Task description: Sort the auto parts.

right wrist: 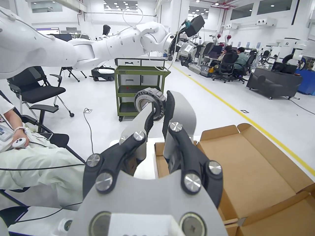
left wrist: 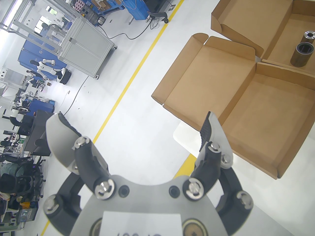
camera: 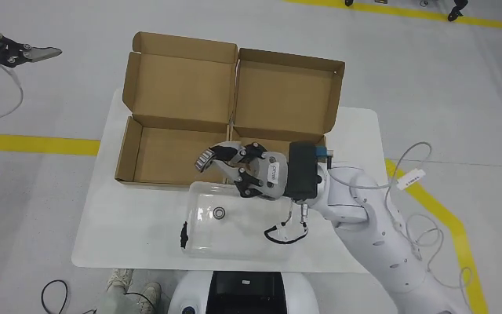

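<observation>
Right arm came in from the robot's near right, forearm slanting across the white table point(camera: 102, 228), wrist roughly level and pointed toward the left. The right gripper point(camera: 223, 161) point(right wrist: 160, 106) was clamped on a tapered roller bearing point(camera: 206, 161) point(right wrist: 147, 101), with the pads pinching its rim and the ring standing on edge past the fingertips. From above, the held bearing hung over the near part of the left box point(camera: 169, 153), close to the wall it shares with the right box point(camera: 286, 102).

Both cardboard boxes sat open side by side on the far half of the table, lids folded back. In the left wrist view, two cylinders stood upright in the right box, one dark point(left wrist: 299, 55) and one with a silver top point(left wrist: 307, 36), just beside each other. The left box point(left wrist: 265, 114) showed only a bare floor.

A clear tray point(camera: 235, 235) lay at the near edge of the table, with a small ring point(camera: 220, 211) inside.

The left gripper point(camera: 35, 53) point(left wrist: 135, 124) was held well off the table's far left, over the floor, fingers spread wide with nothing between them.
</observation>
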